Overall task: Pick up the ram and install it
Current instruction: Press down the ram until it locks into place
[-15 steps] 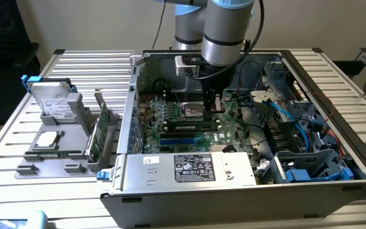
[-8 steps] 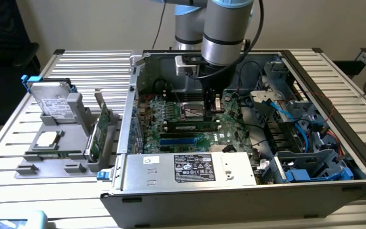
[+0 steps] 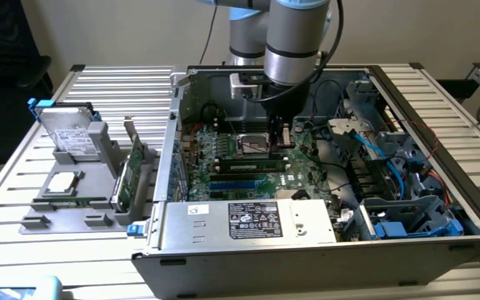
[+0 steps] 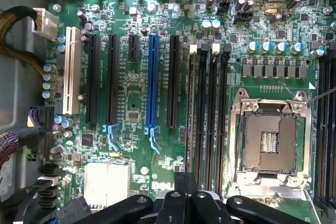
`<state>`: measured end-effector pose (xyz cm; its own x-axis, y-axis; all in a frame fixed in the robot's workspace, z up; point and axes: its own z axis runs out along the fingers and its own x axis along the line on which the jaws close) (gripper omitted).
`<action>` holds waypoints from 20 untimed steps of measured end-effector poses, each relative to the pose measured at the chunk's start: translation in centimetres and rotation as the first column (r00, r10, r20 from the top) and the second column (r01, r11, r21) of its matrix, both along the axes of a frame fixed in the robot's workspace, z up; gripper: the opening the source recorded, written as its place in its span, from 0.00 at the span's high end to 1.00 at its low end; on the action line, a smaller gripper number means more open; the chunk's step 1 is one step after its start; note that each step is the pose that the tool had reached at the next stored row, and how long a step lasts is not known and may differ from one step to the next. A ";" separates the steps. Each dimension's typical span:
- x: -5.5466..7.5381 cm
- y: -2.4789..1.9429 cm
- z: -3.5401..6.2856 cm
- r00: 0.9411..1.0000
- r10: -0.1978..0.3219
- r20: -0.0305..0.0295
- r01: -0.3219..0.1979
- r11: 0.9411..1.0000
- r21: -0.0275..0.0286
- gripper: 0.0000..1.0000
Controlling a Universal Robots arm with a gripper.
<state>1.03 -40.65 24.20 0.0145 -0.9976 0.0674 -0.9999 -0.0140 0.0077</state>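
Observation:
The ram [image 3: 252, 167], a long green stick with black chips, stands on edge in a memory slot of the motherboard [image 3: 223, 150], just in front of the CPU socket [image 3: 252, 145]. In the wrist view its thin top edge [image 4: 191, 108] runs along the slot farthest from the socket [image 4: 268, 137]. My gripper [image 3: 284, 139] hangs inside the case, above the board at the exterior view's right end of the socket. Its black fingers [image 4: 170, 205] meet, so the gripper [image 4: 185, 192] is shut with nothing visible between them, near one end of the memory slots [image 4: 210, 114].
The open computer case [image 3: 307, 250] holds a power supply [image 3: 249, 220] at the front and drive cages with blue cables [image 3: 390, 156] on the exterior view's right. Left of the case, a grey fixture [image 3: 98, 147] carries a hard drive [image 3: 69, 134], a chip [image 3: 60, 182] and a green expansion card [image 3: 132, 169].

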 end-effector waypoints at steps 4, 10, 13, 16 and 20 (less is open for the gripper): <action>0.0 0.01 -0.12 1.000 -0.027 0.004 0.027 1.000 0.001 0.89; 0.0 0.02 -0.46 0.998 -0.069 0.010 0.069 0.998 0.009 0.89; 0.1 0.09 -0.60 0.997 -0.073 0.012 0.073 0.997 0.009 0.89; 0.1 0.25 -0.70 0.997 -0.075 0.016 0.075 0.997 0.009 0.89; 0.1 0.35 -0.73 0.997 -0.075 0.020 0.075 0.997 0.009 0.89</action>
<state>1.14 -40.30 23.47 -0.0616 -0.9964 0.0582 -0.9981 0.0609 -0.0126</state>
